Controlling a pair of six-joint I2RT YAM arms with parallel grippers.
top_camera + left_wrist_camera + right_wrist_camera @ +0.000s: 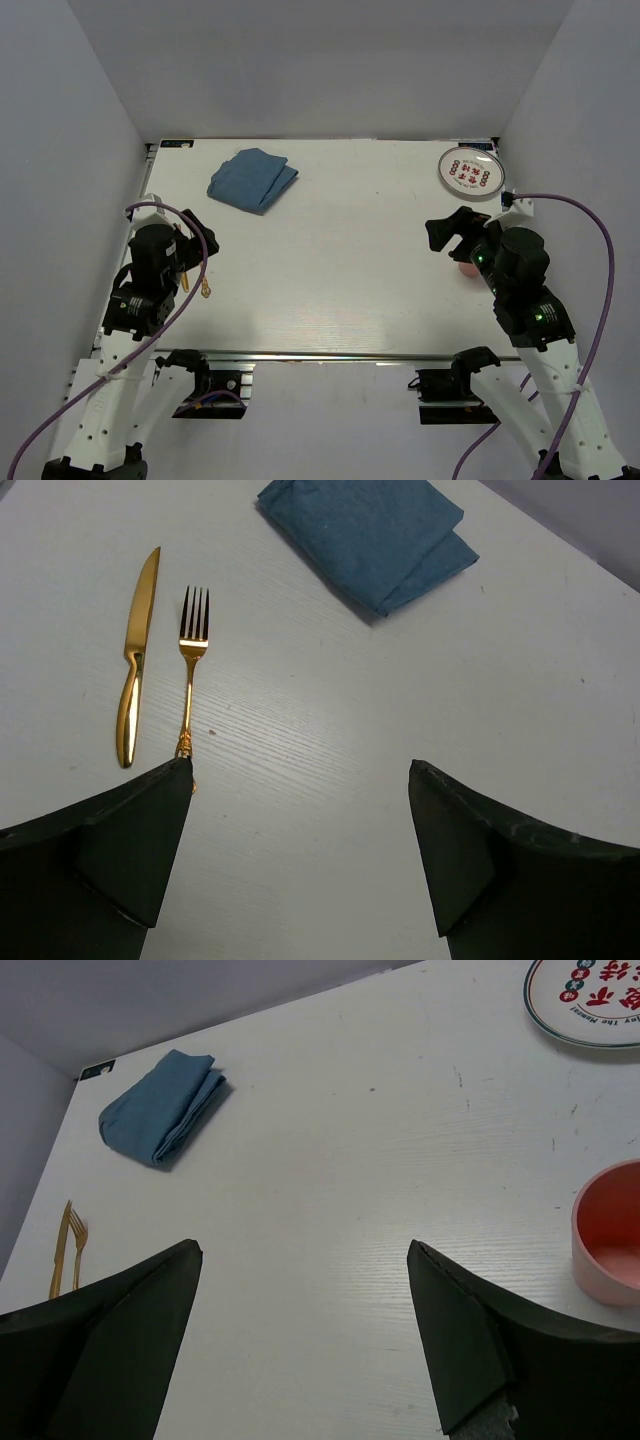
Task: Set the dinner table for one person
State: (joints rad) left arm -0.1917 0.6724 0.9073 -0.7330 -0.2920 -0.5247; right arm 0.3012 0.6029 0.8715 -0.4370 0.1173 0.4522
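The white dinner table (340,270) has a silver rail (340,354) along its near edge. My left gripper (183,243) is open and empty, well above the table's left side (300,770). A gold knife (133,660) and a gold fork (190,670) lie side by side just ahead of its left finger (130,850). A folded blue cloth (253,179) lies at the back left and shows in the left wrist view (375,535). My right gripper (452,235) is open and empty (305,1250). A pink cup (608,1235) sits just to its right. A printed round plate (468,171) lies at the back right.
Grey walls close in the table on the left, right and back. Purple cables (590,300) loop from both arms. The blue cloth (160,1105) and the cutlery (68,1250) also show far left in the right wrist view.
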